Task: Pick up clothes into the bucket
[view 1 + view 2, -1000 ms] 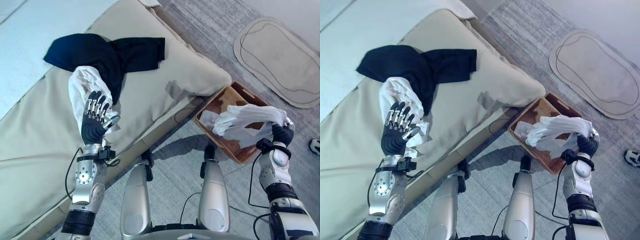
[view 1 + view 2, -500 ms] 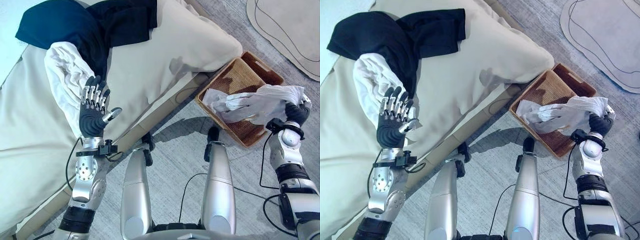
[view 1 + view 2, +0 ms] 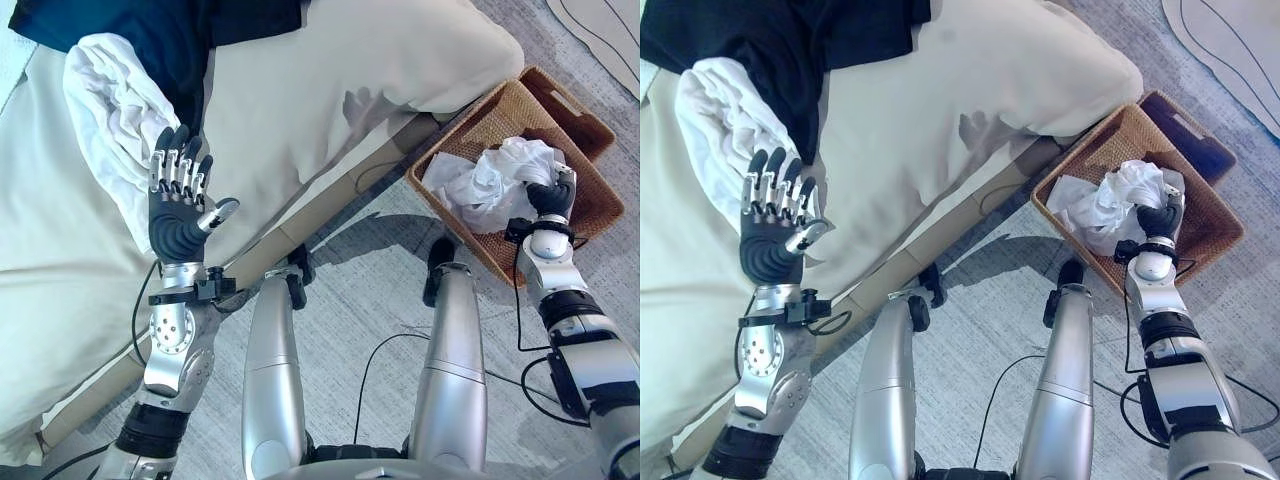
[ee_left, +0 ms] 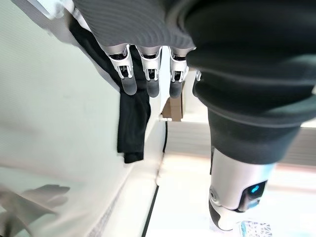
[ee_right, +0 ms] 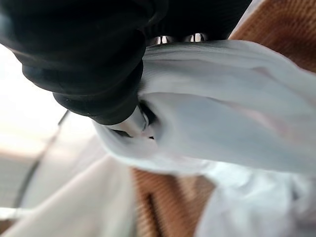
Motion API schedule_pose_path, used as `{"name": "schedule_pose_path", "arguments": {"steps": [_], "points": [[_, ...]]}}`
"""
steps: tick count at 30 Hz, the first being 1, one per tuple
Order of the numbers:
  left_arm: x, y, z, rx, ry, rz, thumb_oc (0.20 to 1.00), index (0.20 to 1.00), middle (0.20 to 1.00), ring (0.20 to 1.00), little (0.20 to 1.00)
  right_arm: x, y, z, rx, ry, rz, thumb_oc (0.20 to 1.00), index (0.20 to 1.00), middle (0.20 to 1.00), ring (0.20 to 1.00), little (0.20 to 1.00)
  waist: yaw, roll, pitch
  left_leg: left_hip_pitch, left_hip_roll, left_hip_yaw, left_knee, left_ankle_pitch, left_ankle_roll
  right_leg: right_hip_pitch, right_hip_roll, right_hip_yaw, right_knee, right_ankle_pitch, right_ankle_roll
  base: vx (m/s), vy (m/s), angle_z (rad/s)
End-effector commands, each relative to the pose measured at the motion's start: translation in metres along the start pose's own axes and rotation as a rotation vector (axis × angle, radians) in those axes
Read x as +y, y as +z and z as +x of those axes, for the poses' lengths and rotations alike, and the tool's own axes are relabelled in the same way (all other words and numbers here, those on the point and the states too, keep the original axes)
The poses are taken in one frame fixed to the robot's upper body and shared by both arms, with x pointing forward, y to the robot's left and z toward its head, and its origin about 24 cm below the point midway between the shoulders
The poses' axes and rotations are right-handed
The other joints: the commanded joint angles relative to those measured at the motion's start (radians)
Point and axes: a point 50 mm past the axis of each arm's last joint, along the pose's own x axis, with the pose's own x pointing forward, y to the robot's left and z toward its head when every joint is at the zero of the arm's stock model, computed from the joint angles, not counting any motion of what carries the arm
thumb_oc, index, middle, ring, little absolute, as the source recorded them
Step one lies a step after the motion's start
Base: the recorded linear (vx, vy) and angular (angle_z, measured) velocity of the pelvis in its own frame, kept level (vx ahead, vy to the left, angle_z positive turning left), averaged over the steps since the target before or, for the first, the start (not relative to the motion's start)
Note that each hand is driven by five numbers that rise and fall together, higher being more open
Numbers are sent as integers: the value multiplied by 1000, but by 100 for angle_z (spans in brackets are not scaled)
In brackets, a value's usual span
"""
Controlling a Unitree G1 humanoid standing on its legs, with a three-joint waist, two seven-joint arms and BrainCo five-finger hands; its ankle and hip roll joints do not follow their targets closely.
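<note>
1. Gripping a white cloth (image 3: 495, 178), the right hand (image 3: 550, 194) holds it inside the basket (image 3: 592, 205).
2. Left hand (image 3: 180, 205) is spread wide above the bed (image 3: 330, 80).
3. White shirt (image 3: 110, 100) and dark shirt (image 3: 160, 25) lie there; no print is legible.

head eyes: downward, share basket (image 3: 590, 190) | wrist cams: close along hands

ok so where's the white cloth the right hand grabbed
The white cloth lies bunched inside the wicker basket on the floor at the robot's right, with the right hand gripping it.
</note>
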Motion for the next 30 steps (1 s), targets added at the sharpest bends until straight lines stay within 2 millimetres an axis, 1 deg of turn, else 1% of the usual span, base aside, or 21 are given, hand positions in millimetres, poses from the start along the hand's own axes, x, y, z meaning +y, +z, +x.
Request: {"name": "schedule_pose_path", "arguments": {"steps": [1, 2, 3, 4, 5, 8, 9, 10, 11, 13, 15, 18, 19, 22, 23, 24, 26, 27, 28, 29, 30], "points": [[-4, 17, -1, -106, 3, -18, 1000, 1000, 1000, 1000, 1000, -29, -21, 0, 90, -141, -14, 200, 200, 200, 200, 200, -11, 24, -92, -62, -50, -1, 177, -176, 61, -37, 35, -30, -89, 93, -18, 0, 0, 0], [-5, 17, -1, -105, 2, -18, 1000, 1000, 1000, 1000, 1000, -29, -21, 0, 91, -142, -14, 200, 200, 200, 200, 200, -10, 24, -93, -62, -50, -1, 177, -176, 61, -38, 35, -30, -89, 93, -18, 0, 0, 0], [-5, 17, -1, -109, 4, -11, 1000, 1000, 1000, 1000, 1000, -33, -24, 0, 104, -164, -8, 200, 200, 200, 200, 200, -11, 25, -94, -64, -52, -2, 178, -176, 61, -41, 35, -29, -88, 92, -19, 0, 0, 0], [-4, 18, 0, -112, 1, 1, 1000, 1000, 1000, 1000, 1000, -44, -28, 0, 125, -216, 5, 200, 200, 200, 200, 200, -12, 24, -96, -65, -53, -1, 176, -176, 62, -42, 34, -28, -89, 90, -18, 0, 0, 0], [-4, 18, 0, -112, 0, 1, 1000, 1000, 1000, 1000, 1000, -44, -28, 0, 125, -217, 6, 200, 200, 200, 200, 200, -11, 23, -96, -66, -53, -1, 176, -176, 62, -43, 34, -28, -89, 90, -18, 0, 0, 0], [-2, 19, -1, -114, 5, 13, 1000, 1000, 1000, 1000, 1000, -55, -32, -1, 135, -257, -14, 200, 200, 200, 200, 200, -16, 20, -104, -68, -56, 1, 172, -175, 64, -47, 37, -26, -91, 92, -18, 0, 0, 0], [-2, 19, -1, -114, 2, 16, 1000, 1000, 1000, 1000, 1000, -57, -33, -1, 133, -260, -26, 467, 467, 467, 467, 467, -17, 17, -106, -71, -56, 1, 172, -175, 64, -49, 39, -25, -92, 93, -18, 0, 0, 0], [-2, 19, -1, -113, 2, 19, 1000, 1000, 1000, 1000, 1000, -58, -33, -1, 131, -258, -31, 677, 677, 677, 677, 677, -18, 15, -109, -72, -56, 1, 172, -175, 65, -49, 40, -25, -94, 95, -17, 0, 0, 0], [-1, 20, -1, -115, 5, 18, 1000, 1000, 1000, 1000, 1000, -59, -34, -1, 132, -253, -40, 1000, 1000, 1000, 1000, 1000, -19, 13, -111, -73, -55, 1, 172, -175, 65, -50, 41, -24, -97, 97, -17, 0, 0, 0], [-1, 20, -1, -113, 3, 15, 1000, 1000, 1000, 1000, 1000, -61, -35, -1, 136, -245, -51, 1000, 1000, 1000, 1000, 1000, -20, 9, -115, -75, -53, 1, 171, -175, 66, -52, 42, -23, -100, 99, -18, 0, 0, 0], [0, 19, 0, -115, 13, 13, 1000, 1000, 1000, 1000, 1000, -58, -35, -2, 136, -233, -32, 1000, 1000, 1000, 1000, 1000, -22, 4, -118, -72, -51, 3, 166, -174, 66, -47, 42, -24, -111, 105, -17, 0, 0, 0], [1, 21, 2, -125, 15, 23, 1000, 1000, 1000, 1000, 1000, -45, -35, -3, 141, -183, -14, 1000, 1000, 1000, 1000, 1000, -20, -2, -122, -56, -53, 13, 127, -158, 62, -26, 34, -29, -154, 121, -14, 0, 0, 0], [1, 21, 2, -125, 15, 23, 1000, 1000, 1000, 1000, 1000, -45, -35, -3, 141, -183, -14, 1000, 1000, 1000, 1000, 1000, -21, -3, -121, -54, -53, 13, 125, -157, 62, -24, 33, -29, -156, 122, -14, 0, 0, 0], [3, 19, 2, -121, 23, 23, 1000, 1000, 1000, 1000, 1000, -36, -37, -6, 153, -164, 1, 1000, 1000, 1000, 1000, 1000, -19, -5, -131, -21, -56, 18, 76, -140, 60, 11, 26, -39, -204, 137, -7, -6, 4, -1], [5, 17, 2, -116, 36, 20, 1000, 1000, 1000, 1000, 1000, -29, -39, -8, 158, -145, 15, 1000, 1000, 1000, 1000, 1000, -17, -7, -138, 10, -56, 20, 30, -125, 59, 43, 21, -47, -246, 151, -1, -20, 13, -5], [6, 15, 3, -113, 41, 23, 1000, 1000, 1000, 1000, 1000, -26, -39, -9, 161, -138, 34, 1000, 1000, 1000, 1000, 1000, -15, -7, -142, 33, -57, 22, -2, -115, 58, 63, 17, -54, -268, 158, 2, -20, 7, -4], [7, 12, 3, -102, 50, 18, 1000, 1000, 1000, 1000, 1000, -23, -42, -12, 185, -139, 117, 1000, 1000, 1000, 1000, 1000, -16, -11, -148, 68, -60, 20, -48, -99, 55, 99, 14, -64, -309, 174, 9, -6, 0, 2], [7, 12, 3, -102, 49, 18, 1000, 1000, 1000, 1000, 1000, -23, -43, -12, 186, -139, 118, 1000, 1000, 1000, 1000, 1000, -16, -11, -146, 73, -60, 20, -53, -96, 55, 104, 14, -66, -313, 176, 9, -94, 4, 9], [11, 6, 3, -76, 69, 25, 1000, 1000, 1000, 1000, 1000, -17, -42, -14, 180, -135, 193, 1000, 1000, 1000, 1000, 1000, -20, -21, -149, 103, -64, 27, -113, -44, 60, 139, 8, -84, -377, 227, 9, -13, -2, 12], [11, 5, 2, -75, 69, 26, 1000, 1000, 1000, 1000, 1000, -17, -42, -15, 182, -135, 192, 1000, 1000, 1000, 1000, 1000, -18, -19, -152, 120, -63, 20, -113, -71, 51, 153, 11, -82, -370, 200, 17, -93, -17, 13], [15, -1, 2, -54, 84, 55, 1000, 1000, 1000, 1000, 1000, -12, -44, -19, 176, -122, 241, 1000, 1000, 1000, 1000, 1000, -23, -31, -153, 155, -65, 25, -172, -23, 55, 199, 5, -100, -442, 249, 17, -6, -36, 11]]}}
